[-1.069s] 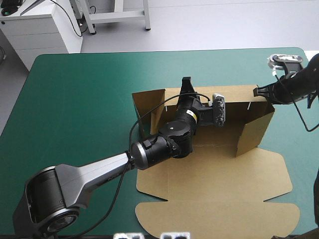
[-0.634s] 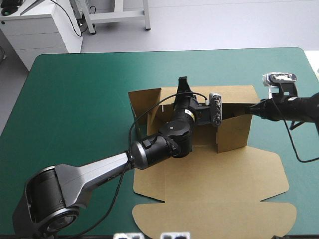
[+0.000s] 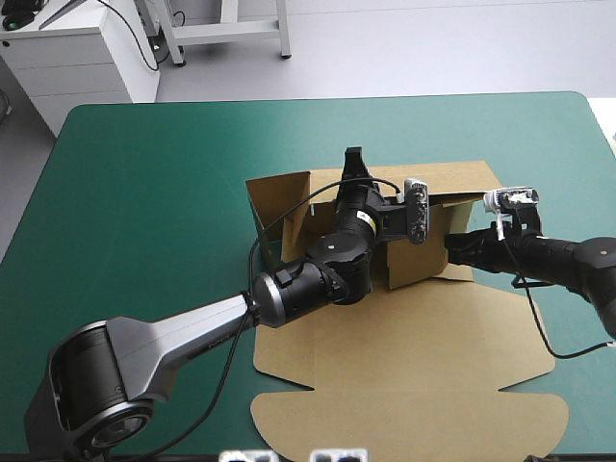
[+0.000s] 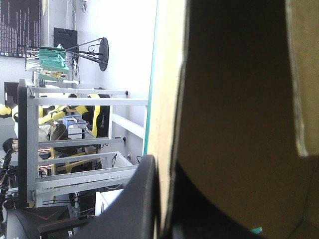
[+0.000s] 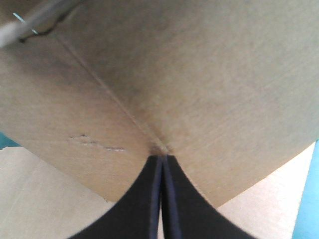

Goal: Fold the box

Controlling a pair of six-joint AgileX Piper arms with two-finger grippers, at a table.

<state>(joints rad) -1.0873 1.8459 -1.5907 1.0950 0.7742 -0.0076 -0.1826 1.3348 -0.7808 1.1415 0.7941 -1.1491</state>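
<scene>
The brown box (image 3: 414, 356) lies in the middle of the teal-green cover, its back wall (image 3: 457, 181) raised and its lid flat toward the near edge. My left gripper (image 3: 354, 166) reaches over the back wall and is shut on its top edge. In the left wrist view the box wall (image 4: 234, 99) runs between the gripper (image 4: 167, 219), with one black finger (image 4: 139, 209) on its outer side. My right gripper (image 3: 452, 248) is shut, its tip pressed against the right side flap (image 3: 414, 260), which is swung inward. The right wrist view shows that gripper (image 5: 162, 164) touching a crease in the box (image 5: 199, 74).
A left side flap (image 3: 279, 207) stands up beside my left arm. The lid's rounded lobes (image 3: 404, 428) reach close to the table's near edge. Bare teal-green cover (image 3: 154, 192) spreads left of and beyond the box.
My right gripper has come in from the table's right edge toward the middle, swinging the right side flap inward. The box slid slightly left. The left gripper kept its hold.
</scene>
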